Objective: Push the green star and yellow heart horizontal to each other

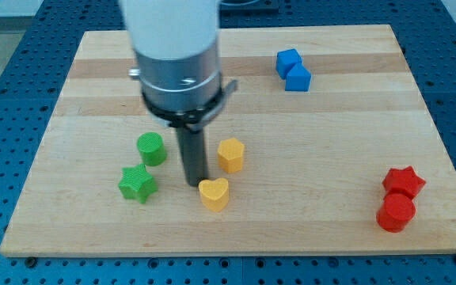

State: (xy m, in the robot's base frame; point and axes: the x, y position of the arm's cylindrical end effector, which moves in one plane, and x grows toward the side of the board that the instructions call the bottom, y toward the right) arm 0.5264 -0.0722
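Okay, left to right:
green star (138, 184): 7 o'clock of green cylinder (151, 149)
my tip (195, 184): touching yellow heart (214, 193) at its 10 o'clock
yellow hexagon (231, 154): 1 o'clock of heart
claw: none, bare rod
bench (331, 158): wood

The green star (137, 184) lies flat on the wooden board, toward the view's lower left, its points sharp and its top face level. The yellow heart (214, 193) lies flat to the star's right, well apart from it and slightly nearer the view's bottom, its rounded lobes toward the view's top and its point toward the bottom
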